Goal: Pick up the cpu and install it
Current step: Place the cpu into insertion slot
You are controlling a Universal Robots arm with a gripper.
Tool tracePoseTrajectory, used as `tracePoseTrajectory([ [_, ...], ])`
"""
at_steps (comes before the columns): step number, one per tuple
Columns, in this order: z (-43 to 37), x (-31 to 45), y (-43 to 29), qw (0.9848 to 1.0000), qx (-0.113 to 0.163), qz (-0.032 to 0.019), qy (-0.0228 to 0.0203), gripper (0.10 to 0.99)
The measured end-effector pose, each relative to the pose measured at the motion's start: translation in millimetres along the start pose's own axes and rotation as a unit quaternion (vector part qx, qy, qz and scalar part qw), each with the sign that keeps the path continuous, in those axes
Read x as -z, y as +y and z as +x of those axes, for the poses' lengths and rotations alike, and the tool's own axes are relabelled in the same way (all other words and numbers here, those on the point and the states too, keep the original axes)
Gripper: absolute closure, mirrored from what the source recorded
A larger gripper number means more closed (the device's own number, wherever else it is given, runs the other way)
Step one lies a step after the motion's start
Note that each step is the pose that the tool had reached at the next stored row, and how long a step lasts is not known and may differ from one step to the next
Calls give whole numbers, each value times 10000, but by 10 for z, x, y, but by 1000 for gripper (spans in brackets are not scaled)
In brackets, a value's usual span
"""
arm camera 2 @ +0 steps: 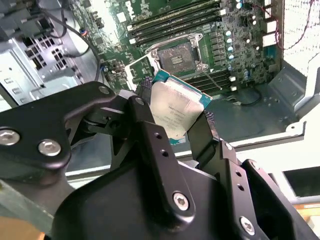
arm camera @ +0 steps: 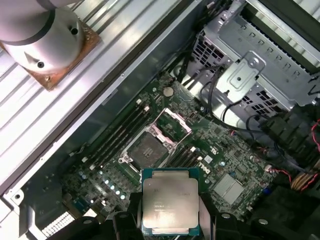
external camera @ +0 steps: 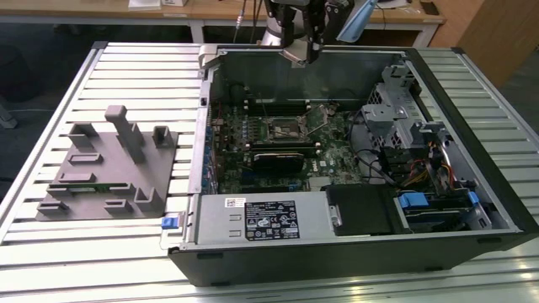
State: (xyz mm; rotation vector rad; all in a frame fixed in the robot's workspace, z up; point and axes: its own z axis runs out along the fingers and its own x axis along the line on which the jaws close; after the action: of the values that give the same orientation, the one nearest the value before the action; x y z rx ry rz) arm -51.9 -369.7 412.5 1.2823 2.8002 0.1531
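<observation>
The cpu [arm camera 2: 172, 112] is off its resting place and in the air, clamped by its edges between the two fingers [arm camera 2: 146, 95] of the gripper [arm camera 2: 176, 107]. The jaws are closed only as far as the chip's width, and its silvery top faces the camera in both wrist views. In the first wrist view the cpu [arm camera: 170, 200] hangs above the motherboard [arm camera: 220, 150], near the socket [arm camera: 150, 150] but not over its middle, with clear space between chip and board.

The socket looks ready: its metal frame [arm camera: 172, 122] seems swung open and the dark contact field is bare. Memory slots [arm camera 2: 175, 22] run alongside it.

In the exterior view the gripper [external camera: 307, 47] stands high over the far wall of the open case [external camera: 354, 249], above the socket [external camera: 282, 130]. The case lies on the slatted tabletop [external camera: 126, 69], and a grey holder tray [external camera: 110, 170] lies on that view's left.

The pick-up appears done. The carry toward the socket seems well along, and the seating of the chip is not yet done.
</observation>
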Motion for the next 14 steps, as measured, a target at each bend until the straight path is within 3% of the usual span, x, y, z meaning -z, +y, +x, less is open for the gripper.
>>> tracePoseTrajectory([
  [7, 2, -9, 1, 9986, -522, 6, -60, 545],
  [11, 2, -22, -1, 9960, -887, 10, -102, 545],
  [14, 3, -33, -2, 9932, -1153, 13, -132, 545],
])
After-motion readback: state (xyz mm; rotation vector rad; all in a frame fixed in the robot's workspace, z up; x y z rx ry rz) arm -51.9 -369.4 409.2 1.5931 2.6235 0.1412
